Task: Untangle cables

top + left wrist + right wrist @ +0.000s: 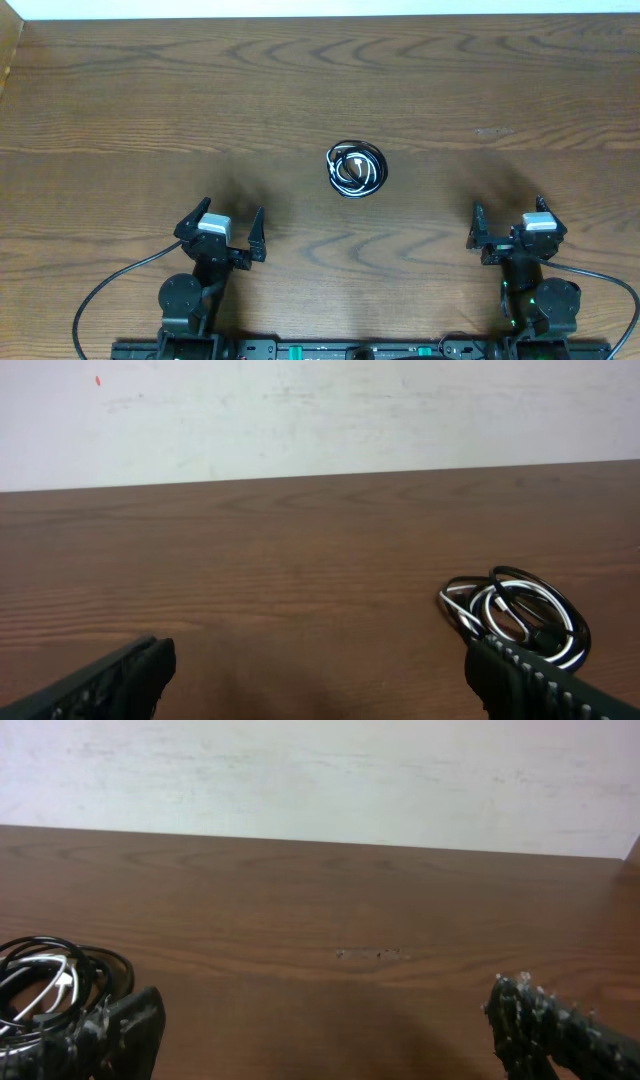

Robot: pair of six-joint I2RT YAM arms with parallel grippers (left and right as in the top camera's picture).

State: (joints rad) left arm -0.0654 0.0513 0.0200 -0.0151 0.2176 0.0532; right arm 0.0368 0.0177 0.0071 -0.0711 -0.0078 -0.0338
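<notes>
The cables lie as one small coiled bundle of thin black and white cords at the middle of the wooden table. The bundle also shows at the right of the left wrist view and at the left edge of the right wrist view. My left gripper is open and empty near the front edge, left of the bundle. My right gripper is open and empty near the front edge, right of the bundle. Neither gripper touches the cables. The plug ends are too small to tell apart.
The wooden table ends at a pale wall at the back. Thick black wires run from the grippers out to the sides and down to the front edge. A small scuff marks the wood at right.
</notes>
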